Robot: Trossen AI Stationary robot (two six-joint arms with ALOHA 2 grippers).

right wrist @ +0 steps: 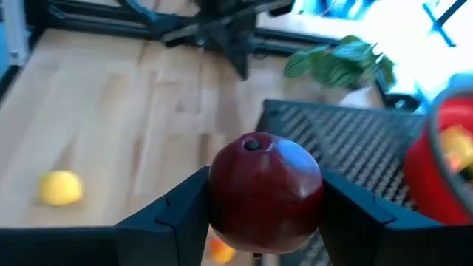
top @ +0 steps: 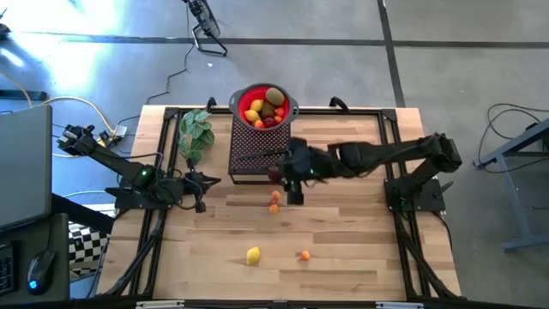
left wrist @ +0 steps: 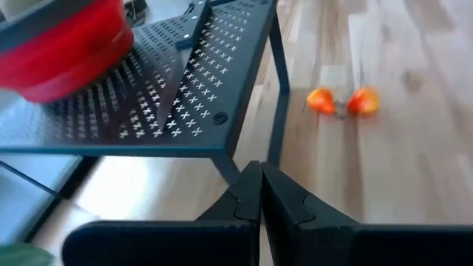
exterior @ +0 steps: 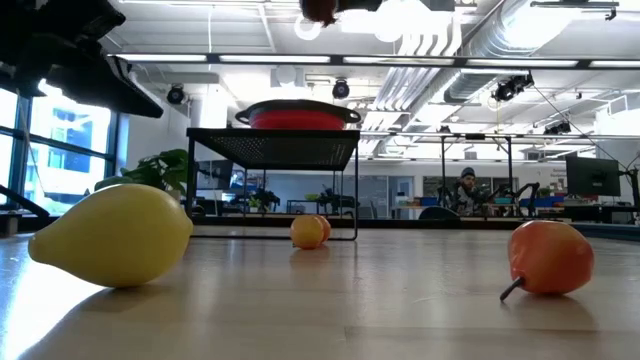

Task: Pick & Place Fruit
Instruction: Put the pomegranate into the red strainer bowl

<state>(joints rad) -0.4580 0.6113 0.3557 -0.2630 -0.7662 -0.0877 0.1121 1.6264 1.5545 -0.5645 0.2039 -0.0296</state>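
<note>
My right gripper (right wrist: 264, 203) is shut on a dark red fruit (right wrist: 264, 188), high over the near right corner of the black perforated stand (top: 253, 150). The fruit also shows at the low view's top edge (exterior: 318, 8). A red bowl (top: 264, 107) holding several fruits sits on the stand's far end. On the wood lie two small orange fruits (top: 274, 202), a yellow lemon (top: 253, 255) and another orange fruit (top: 304, 255). My left gripper (left wrist: 260, 199) waits shut at the stand's left side, holding nothing. My right gripper pinches the dark red fruit by its two opposite sides (right wrist: 214, 193) between its two fingers. The fingers slant down from the table's right side. The fruit is lifted clear of table and stand, its dimpled end (right wrist: 251, 145) turned up toward the wrist.
A green leafy plant (top: 196, 130) lies left of the stand near the table's far edge. The near half of the table is open wood around the lemon (exterior: 115, 235) and the orange fruit (exterior: 550, 257). A person sits in the room far behind (exterior: 467, 185).
</note>
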